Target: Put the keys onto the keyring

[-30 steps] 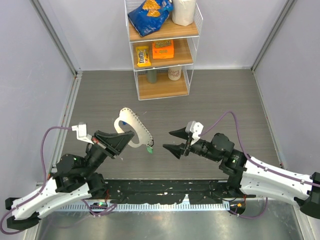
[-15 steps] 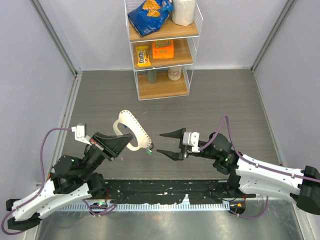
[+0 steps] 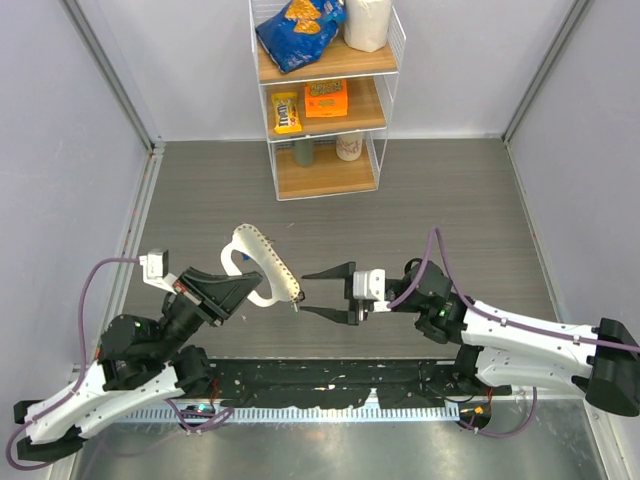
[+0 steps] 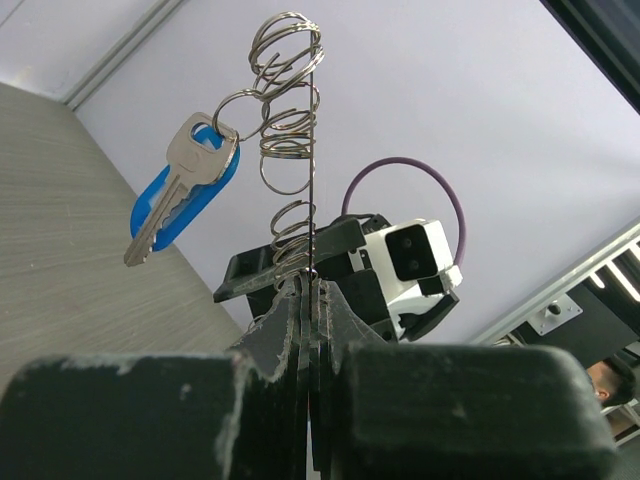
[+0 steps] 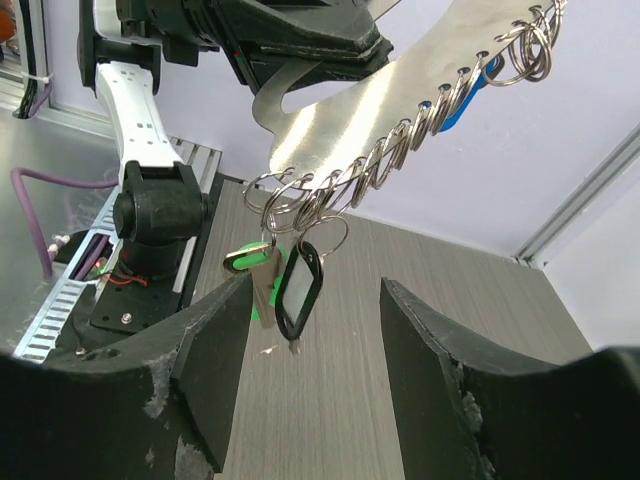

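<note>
The keyring [image 3: 262,262] is a curved silvery strip with a row of split rings [image 5: 345,180] along one edge. It is held up off the bench [image 3: 450,200], left of centre and in front of the left arm. The left end effector [image 3: 255,283] is clenched on the strip's curved handle, and my left wrist view shows both fingers [image 4: 300,315] pressed flat against the thin metal.

Three keys hang from the rings:
- A green-headed key [image 5: 262,275] hangs from the lower end of the strip.
- A dark-framed key [image 5: 299,290] hangs just beside it.
- A blue-headed key [image 4: 185,190] hangs near the far end of the strip.

The right end effector [image 3: 306,293] is released and grips nothing. Its fingers [image 5: 215,370] are spread on either side of the green-headed and dark-framed keys, and I see no contact with them in my right wrist view.

A second ago the right end effector was well apart from the keyring, on the right half of the bench. It has since advanced to the left, until its fingertips reach the hanging keys. The left arm has shifted slightly to the left with the keyring, and its grip is unchanged. The shelf rack [image 3: 325,100] at the far edge has not moved.
</note>
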{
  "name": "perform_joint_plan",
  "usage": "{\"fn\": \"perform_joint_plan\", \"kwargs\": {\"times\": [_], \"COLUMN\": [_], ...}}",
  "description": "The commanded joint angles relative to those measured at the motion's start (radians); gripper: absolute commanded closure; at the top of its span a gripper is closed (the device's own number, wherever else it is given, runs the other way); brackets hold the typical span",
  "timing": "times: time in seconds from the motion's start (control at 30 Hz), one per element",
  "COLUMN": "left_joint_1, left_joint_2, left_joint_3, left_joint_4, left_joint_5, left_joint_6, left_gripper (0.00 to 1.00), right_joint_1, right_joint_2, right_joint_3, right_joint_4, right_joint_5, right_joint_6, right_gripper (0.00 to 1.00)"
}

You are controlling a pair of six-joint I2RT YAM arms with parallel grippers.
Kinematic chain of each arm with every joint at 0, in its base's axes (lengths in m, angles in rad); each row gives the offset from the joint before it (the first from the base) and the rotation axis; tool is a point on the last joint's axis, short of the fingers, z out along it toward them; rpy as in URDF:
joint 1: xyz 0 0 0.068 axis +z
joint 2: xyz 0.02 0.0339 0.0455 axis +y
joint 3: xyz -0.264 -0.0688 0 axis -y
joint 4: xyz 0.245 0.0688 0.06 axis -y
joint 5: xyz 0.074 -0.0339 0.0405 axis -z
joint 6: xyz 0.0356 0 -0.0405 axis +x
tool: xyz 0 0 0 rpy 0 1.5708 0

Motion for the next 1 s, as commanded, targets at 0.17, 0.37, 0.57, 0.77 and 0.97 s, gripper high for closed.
{"fn": "perform_joint_plan", "kwargs": {"times": [0.17, 0.37, 0.57, 0.77, 0.97], "left_joint_1": [0.003, 0.003, 0.001, 0.001, 0.003], "left_joint_2": [-0.028, -0.027, -0.027, -0.047, -0.106], "left_joint_3": [0.003, 0.006, 0.0, -0.019, -0.098], "left_joint_4": [0.066, 0.07, 0.072, 0.114, 0.286], "left_joint_5": [0.028, 0.044, 0.047, 0.062, 0.11], "left_joint_6": [-0.016, -0.015, -0.015, -0.009, 0.045], "left_gripper": [1.0, 1.0, 1.0, 1.0, 1.0], "right_joint_1": [0.006, 0.008, 0.008, 0.011, 0.031], "right_joint_2": [0.067, 0.093, 0.102, 0.072, -0.042], "right_joint_3": [0.097, 0.126, 0.132, 0.143, 0.106], "right_joint_4": [0.029, 0.006, 0.031, -0.073, -0.131], "right_joint_5": [-0.057, -0.09, -0.14, -0.072, 0.076], "right_joint_6": [-0.042, -0.044, -0.01, -0.056, -0.101], "right_gripper": [0.47, 0.5, 0.6, 0.95, 0.95]}}
